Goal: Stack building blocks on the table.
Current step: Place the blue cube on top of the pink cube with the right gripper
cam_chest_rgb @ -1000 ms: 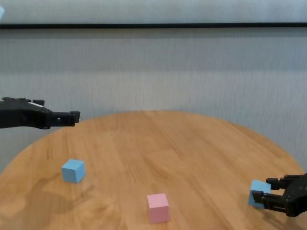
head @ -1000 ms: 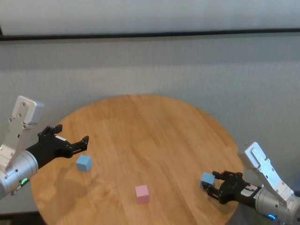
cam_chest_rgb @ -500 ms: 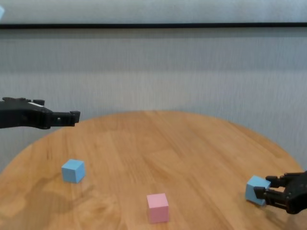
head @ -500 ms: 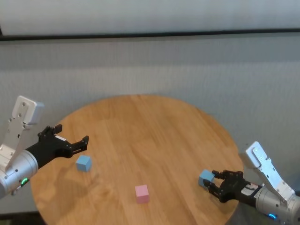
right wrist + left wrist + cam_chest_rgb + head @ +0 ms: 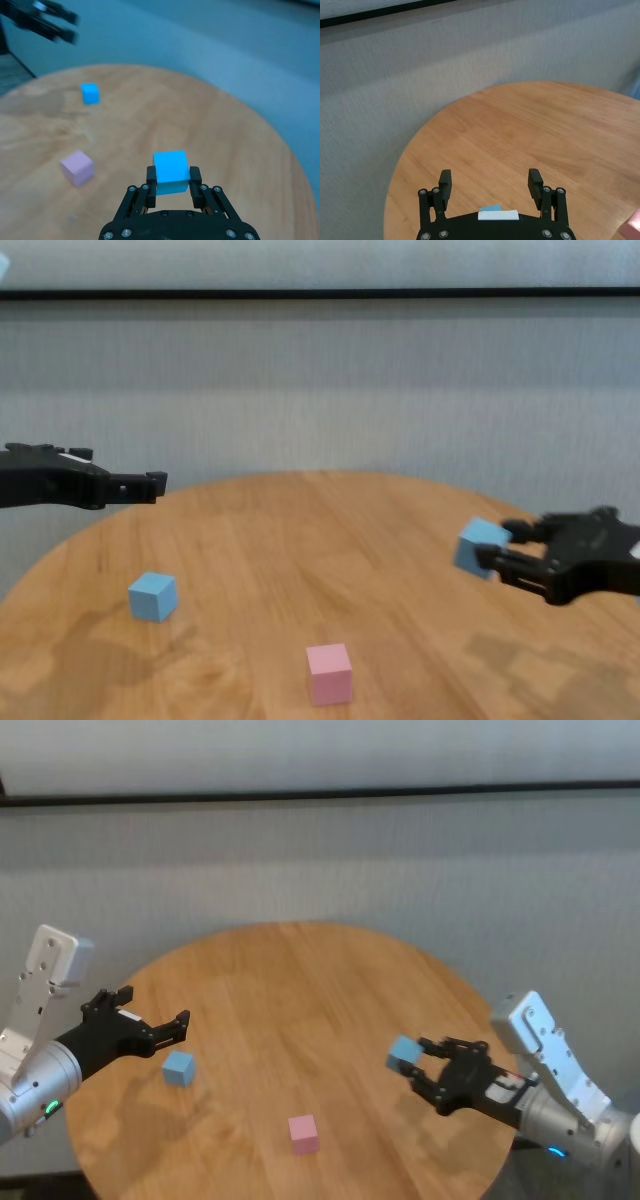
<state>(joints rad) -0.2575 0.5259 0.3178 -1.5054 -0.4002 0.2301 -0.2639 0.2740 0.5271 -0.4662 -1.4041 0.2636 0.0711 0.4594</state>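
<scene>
My right gripper [image 5: 420, 1063] is shut on a light blue block [image 5: 404, 1052] and holds it in the air over the right part of the round wooden table [image 5: 300, 980]. The grip shows in the right wrist view [image 5: 170, 171] and the chest view [image 5: 481, 546]. A pale pink block [image 5: 303, 1133] lies near the table's front middle. The second light blue block [image 5: 179, 1068] lies at the left. My left gripper [image 5: 155, 1008] is open and empty, hovering just above and behind that block.
A grey wall runs behind the table. The table's front edge is out of view. Bare wood lies between the pink block and the left blue block [image 5: 152, 597].
My right gripper has lifted the blue block off the table's right edge and carried it up and leftward. The left arm and the other two blocks have not moved.
</scene>
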